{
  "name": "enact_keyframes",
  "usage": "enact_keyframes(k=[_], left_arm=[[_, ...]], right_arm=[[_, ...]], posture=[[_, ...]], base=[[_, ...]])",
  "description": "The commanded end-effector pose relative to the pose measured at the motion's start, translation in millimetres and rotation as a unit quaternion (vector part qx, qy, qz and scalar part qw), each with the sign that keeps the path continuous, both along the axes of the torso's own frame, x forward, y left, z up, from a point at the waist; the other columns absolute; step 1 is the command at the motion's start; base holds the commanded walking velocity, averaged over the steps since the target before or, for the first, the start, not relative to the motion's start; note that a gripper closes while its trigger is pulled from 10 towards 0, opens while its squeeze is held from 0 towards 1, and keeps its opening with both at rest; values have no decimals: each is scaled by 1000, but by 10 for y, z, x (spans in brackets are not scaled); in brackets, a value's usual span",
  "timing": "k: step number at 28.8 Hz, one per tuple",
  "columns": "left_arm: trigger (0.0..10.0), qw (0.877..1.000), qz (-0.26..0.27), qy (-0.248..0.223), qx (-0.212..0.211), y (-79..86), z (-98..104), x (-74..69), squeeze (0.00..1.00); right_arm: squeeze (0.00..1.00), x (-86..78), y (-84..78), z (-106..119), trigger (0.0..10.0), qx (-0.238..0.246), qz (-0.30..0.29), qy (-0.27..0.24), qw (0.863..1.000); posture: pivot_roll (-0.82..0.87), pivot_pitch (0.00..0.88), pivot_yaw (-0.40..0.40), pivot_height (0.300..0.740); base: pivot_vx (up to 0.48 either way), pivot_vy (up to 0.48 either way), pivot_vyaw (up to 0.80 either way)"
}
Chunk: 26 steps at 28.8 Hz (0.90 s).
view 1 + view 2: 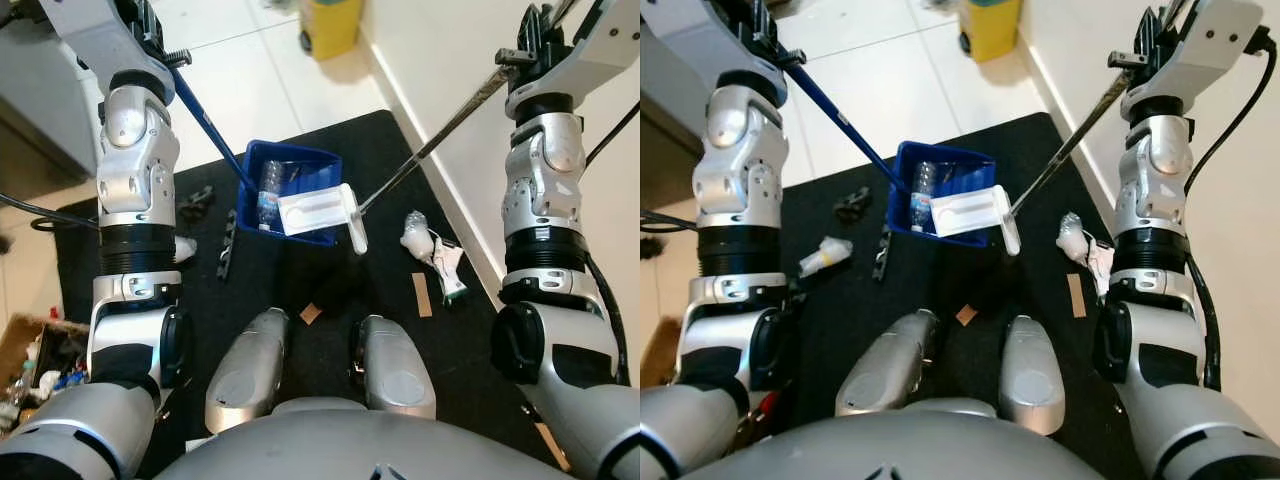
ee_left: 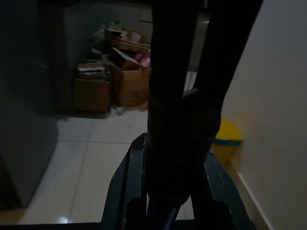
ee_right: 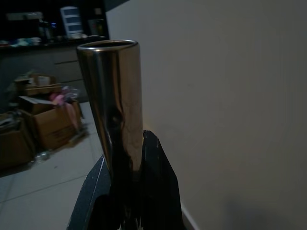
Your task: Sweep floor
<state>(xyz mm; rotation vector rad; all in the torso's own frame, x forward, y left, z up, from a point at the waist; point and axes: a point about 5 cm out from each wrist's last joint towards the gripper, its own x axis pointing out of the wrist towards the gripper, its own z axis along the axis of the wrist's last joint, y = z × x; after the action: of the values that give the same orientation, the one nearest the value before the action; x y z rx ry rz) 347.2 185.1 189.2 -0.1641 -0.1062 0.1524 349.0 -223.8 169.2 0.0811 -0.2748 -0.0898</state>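
Right tool (image 1: 1137, 58) pinches the broom's metal handle (image 1: 1060, 158), its white head (image 1: 1008, 232) below resting at the blue dustpan (image 1: 940, 165) rim to push litter in; left tool (image 1: 780, 57) clamps the dustpan's blue handle (image 1: 835, 115), steadying it; beyond, white wrapper (image 1: 1077, 238) unswept on the black mat (image 1: 1040, 150)

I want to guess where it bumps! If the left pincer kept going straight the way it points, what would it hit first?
Probably the yellow bin by the wall. The left pincer, shut on the blue handle, points that way over open tiled floor, though depth is unclear.
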Motion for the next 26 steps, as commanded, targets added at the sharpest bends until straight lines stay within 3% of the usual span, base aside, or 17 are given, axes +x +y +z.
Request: enact_keyframes(k=[1,26], left_arm=[[10000,1000,-1,-26,-8,-30,84,-11,0],[10000,1000,2,-13,-6,-28,45,-8,0]], right_arm=[[0,13,11,71,10000,-1,2,-18,1000],[0,8,24,42,10000,3,4,-14,1000]], posture=[[100,0,15,740],[104,0,17,740]], base=[[0,0,788],[0,0,790]])
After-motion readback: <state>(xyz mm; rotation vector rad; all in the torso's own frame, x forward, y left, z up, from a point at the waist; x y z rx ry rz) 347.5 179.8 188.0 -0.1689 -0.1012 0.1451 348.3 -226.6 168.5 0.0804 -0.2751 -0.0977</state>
